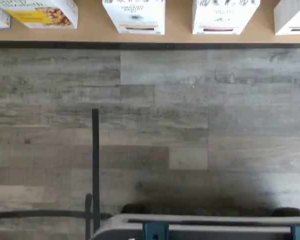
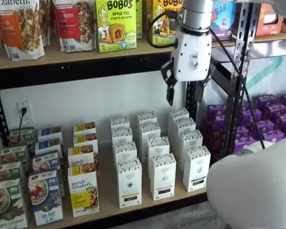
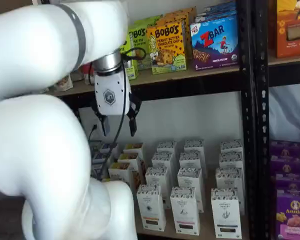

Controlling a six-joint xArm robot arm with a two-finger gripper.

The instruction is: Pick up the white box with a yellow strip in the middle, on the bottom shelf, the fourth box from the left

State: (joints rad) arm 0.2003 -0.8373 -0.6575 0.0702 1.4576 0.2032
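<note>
Wrist view showed grey plank floor and the front edge of the bottom shelf with carton faces along it. In both shelf views the hand hung high above the bottom shelf, just below the upper shelf, fingers spread wide with a plain gap, holding nothing. The white box with the yellow strip stood upright at the front of its row on the bottom shelf, just beside a granola box, well below the hand
</note>
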